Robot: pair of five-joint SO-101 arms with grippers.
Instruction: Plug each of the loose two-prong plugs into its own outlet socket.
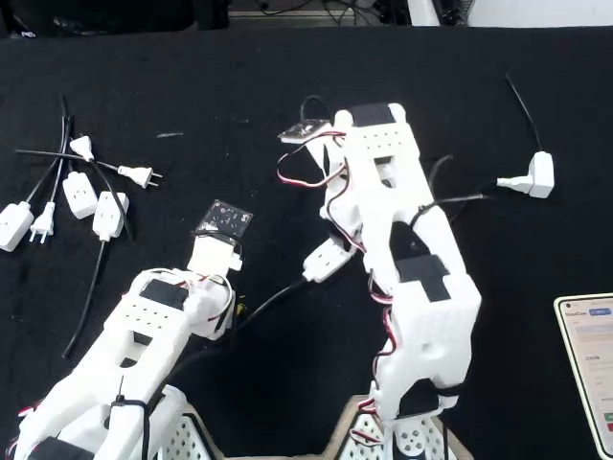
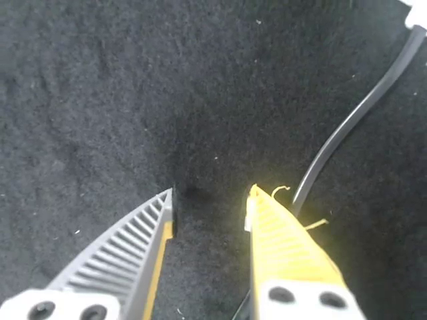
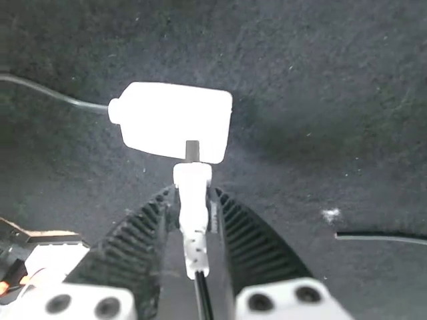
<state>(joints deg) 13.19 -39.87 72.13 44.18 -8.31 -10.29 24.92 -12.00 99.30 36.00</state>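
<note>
Grips the white plug [image 3: 192, 177] tight in the right claw [image 3: 193, 195], near the middle of the high view, long side pointing straight ahead at the white socket [image 3: 172, 120], prong just touching it, left claw [image 2: 209, 193] open over black cloth [image 2: 100, 100].

No legible txt, nos. or signs anywhere. A lit screen [image 1: 586, 369] lies on the surface [image 1: 192, 77], well apart from the right pincer [image 3: 193, 195]. It has print lines + a blue bar, too small to read.
</note>
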